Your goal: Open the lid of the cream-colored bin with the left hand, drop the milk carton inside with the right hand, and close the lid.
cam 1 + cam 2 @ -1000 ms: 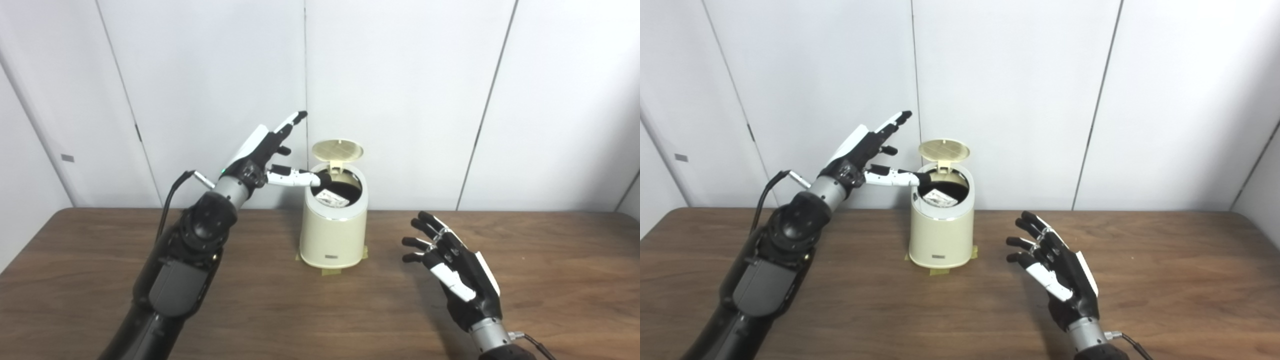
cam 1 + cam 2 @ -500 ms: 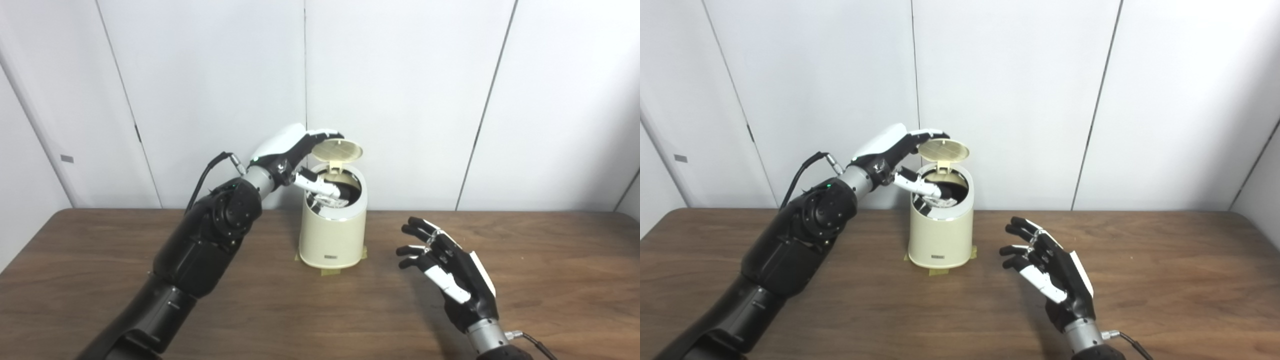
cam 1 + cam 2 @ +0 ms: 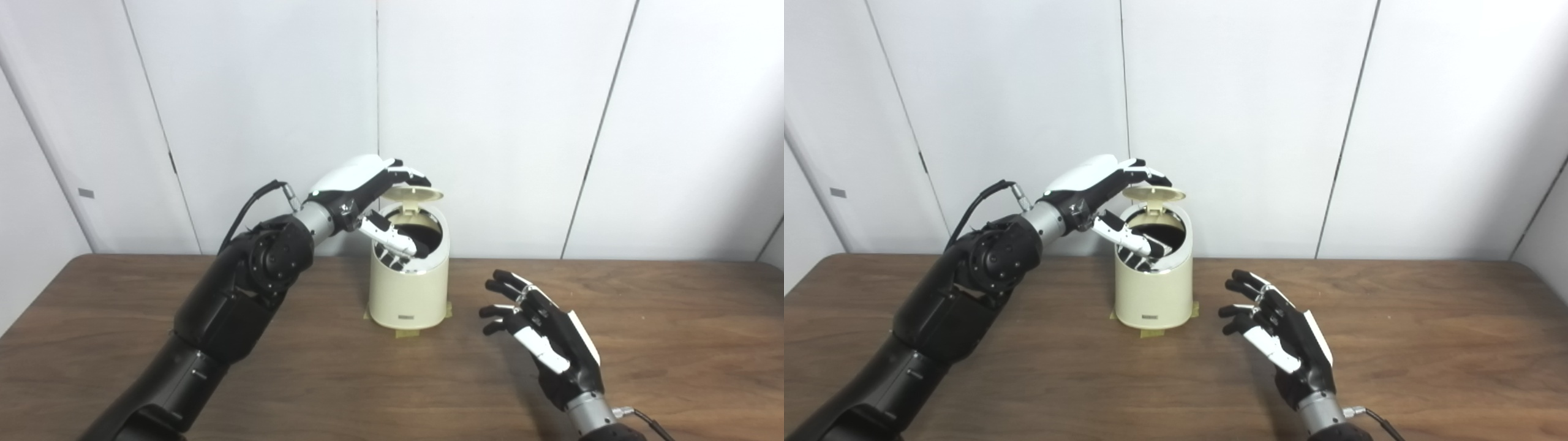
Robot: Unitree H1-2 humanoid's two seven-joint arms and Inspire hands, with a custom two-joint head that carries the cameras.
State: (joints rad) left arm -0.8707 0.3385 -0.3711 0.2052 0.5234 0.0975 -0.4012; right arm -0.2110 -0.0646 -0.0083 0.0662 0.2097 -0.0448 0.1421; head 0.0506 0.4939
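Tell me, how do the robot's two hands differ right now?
The left hand is raised at the cream bin, fingers on top of its half-lowered lid; the right hand hovers low over the table, touching nothing. The left hand faces palm down, the right palm sideways. Both are open, holding nothing.

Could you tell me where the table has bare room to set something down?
Bare wood lies right of the right hand and between the left arm and the bin. It is crowded over the bin, where the left hand meets the lid.
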